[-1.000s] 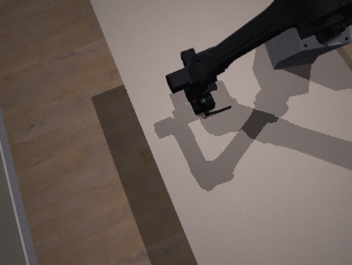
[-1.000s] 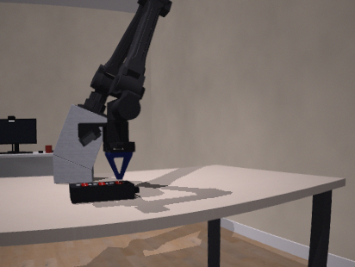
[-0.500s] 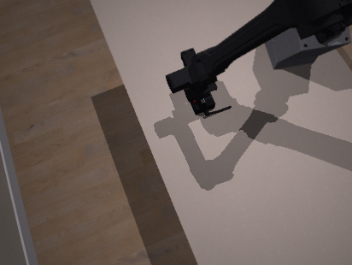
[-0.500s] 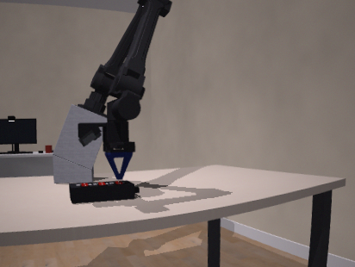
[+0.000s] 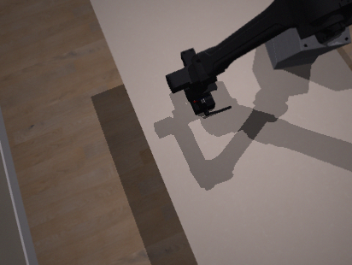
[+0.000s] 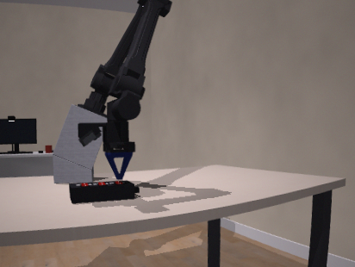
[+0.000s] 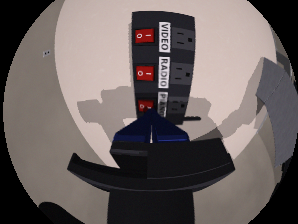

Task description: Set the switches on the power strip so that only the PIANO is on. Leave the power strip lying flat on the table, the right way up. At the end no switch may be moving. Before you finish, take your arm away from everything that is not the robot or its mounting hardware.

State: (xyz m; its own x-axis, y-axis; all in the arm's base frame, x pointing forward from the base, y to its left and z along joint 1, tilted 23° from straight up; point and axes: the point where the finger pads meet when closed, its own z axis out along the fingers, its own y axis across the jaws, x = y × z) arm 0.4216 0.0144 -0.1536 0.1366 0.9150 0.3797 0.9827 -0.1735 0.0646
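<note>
Top view: my arm (image 5: 252,38) reaches in from the upper right over the pale table (image 5: 265,205). My claw (image 5: 205,112) points down over the power strip (image 5: 202,103), most of which is hidden under my wrist; only a dark end with a red spot shows.

Exterior view: the power strip (image 6: 103,191) lies flat on the table (image 6: 241,194), near the grey arm base (image 6: 75,146), red switches facing up. My claw (image 6: 119,176) hangs blue tips together, forming a point just above the strip's right end. Fingers fully shut, nothing between them.

Wrist view: my claw (image 7: 153,117) is at the third red switch (image 7: 145,106), half covering it; contact cannot be told. Beyond it, the switch labelled RADIO (image 7: 144,72) and the switch labelled VIDEO (image 7: 144,35). Only the start of the PIANO label shows.
</note>
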